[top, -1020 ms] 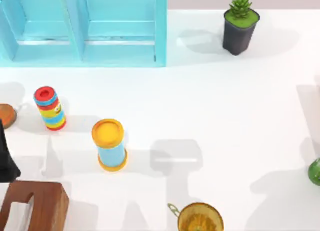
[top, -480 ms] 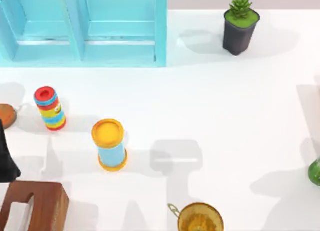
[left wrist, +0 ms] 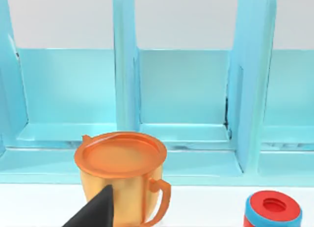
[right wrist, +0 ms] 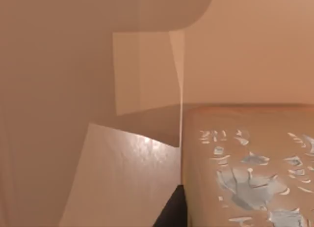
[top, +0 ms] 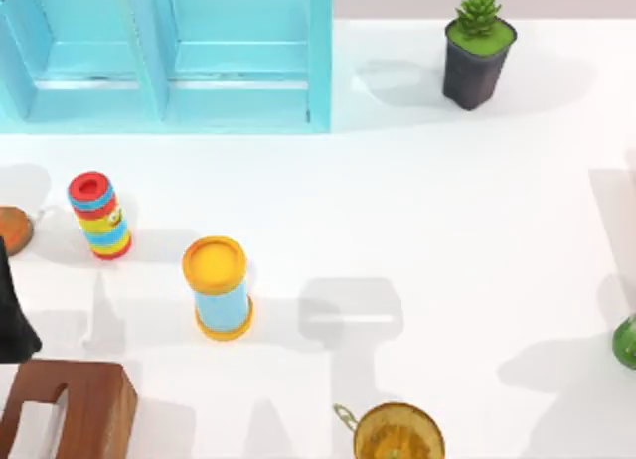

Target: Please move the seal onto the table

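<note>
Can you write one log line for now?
seal: close before right wrist camera | left gripper: beside orange cup, table left

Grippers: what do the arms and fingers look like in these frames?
Little to go on. The left arm is a plain matte-black, angular shape at the top view's left edge. A black, pointed left finger and a dark right finger tip show. No cables or markings visible.

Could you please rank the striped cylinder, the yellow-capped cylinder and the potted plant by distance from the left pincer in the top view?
1. Striped cylinder, left side, close to the left pincer.
2. Yellow-capped cylinder, farther right.
3. Potted plant, far right corner.
</note>
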